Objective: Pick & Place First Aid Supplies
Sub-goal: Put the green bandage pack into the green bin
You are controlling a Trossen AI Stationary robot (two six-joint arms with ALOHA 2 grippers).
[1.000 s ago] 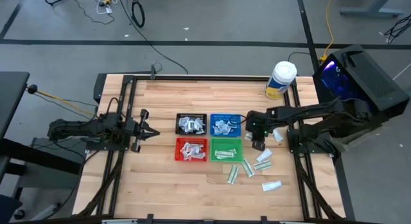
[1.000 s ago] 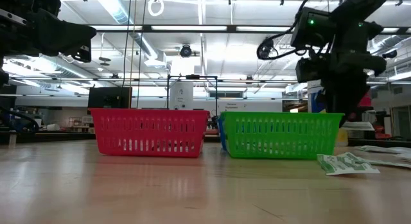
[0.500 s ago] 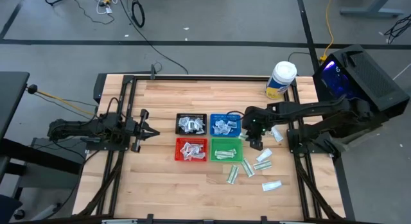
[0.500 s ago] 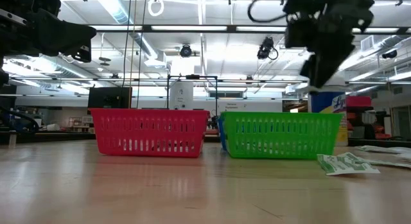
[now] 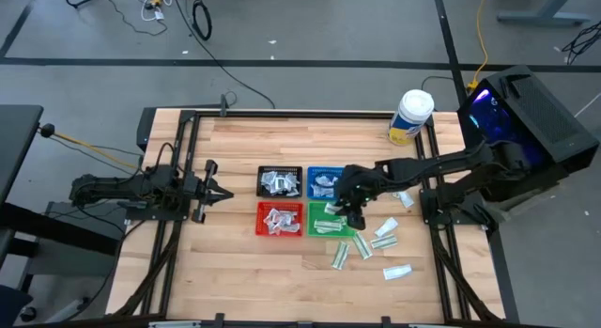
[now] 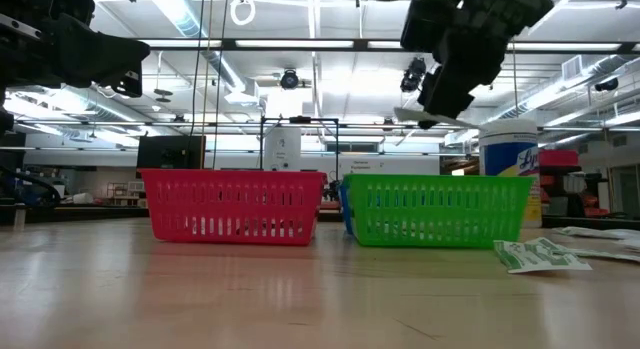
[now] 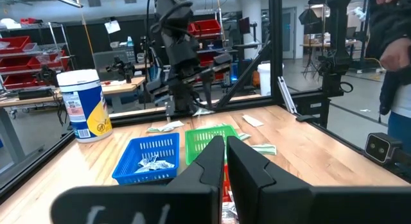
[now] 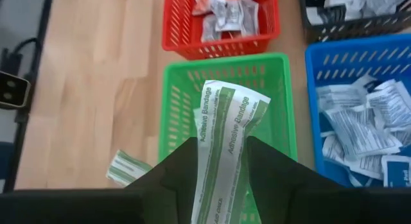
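My right gripper [image 8: 221,161] holds a long white-and-green bandage packet [image 8: 226,121], high above the green tray [image 8: 225,61]. In the high view it hangs over that tray's right part [image 5: 349,208], and in the low view it is well above the tray [image 6: 450,84]. Several more such packets [image 5: 340,256] lie flat on the wood to the right of the trays. My left gripper [image 5: 221,191] waits at the table's left, shut and level, holding nothing [image 7: 226,150]. My right gripper pinches the packet between its two fingers by its near end [image 8: 217,165], and the rest of the strip juts out past the fingertips [image 8: 186,153]. The fingers slant down from the table's right and lie along the strip. The packet [image 6: 430,116] is clear of everything, above the green tray.
The black tray [image 5: 279,182], blue tray [image 5: 324,182] and red tray [image 5: 280,219] with small packets stand in a block with the green one. A white jar with a yellow label [image 5: 410,117] stands at the far right. Bare wood lies at the near left.
My right gripper has risen and gone toward the table's left, from beside the trays' right side to above the green tray, tipping as it went. The packet has travelled with it, clear of the table.
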